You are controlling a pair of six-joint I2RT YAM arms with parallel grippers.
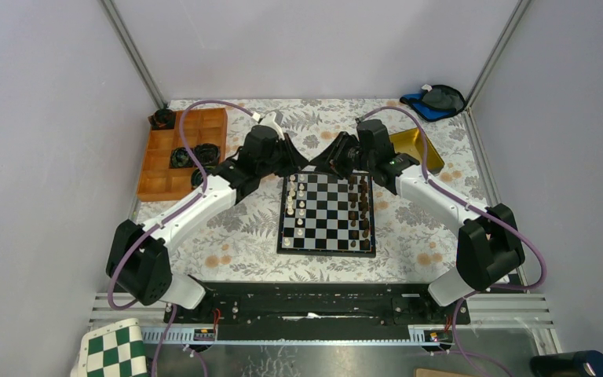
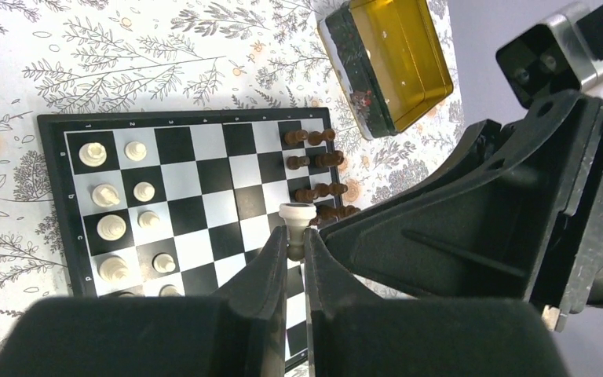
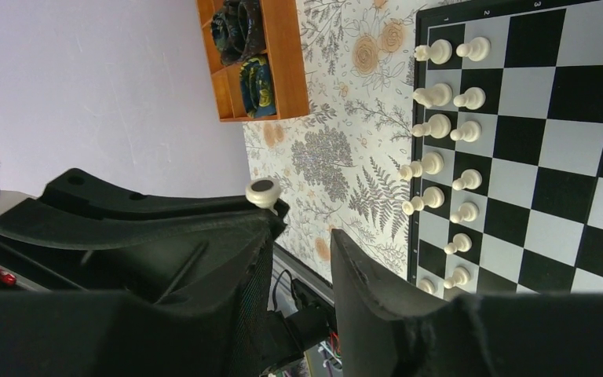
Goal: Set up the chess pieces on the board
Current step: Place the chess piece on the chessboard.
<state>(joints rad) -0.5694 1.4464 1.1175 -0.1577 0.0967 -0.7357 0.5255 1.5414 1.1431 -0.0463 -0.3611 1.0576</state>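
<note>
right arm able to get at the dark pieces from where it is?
Probably yes. The right claw is open and empty, and the dark pieces stand on its side of the board. Nothing seems to lie between; only the left claw, shut on a white piece, hangs close beside it.
</note>
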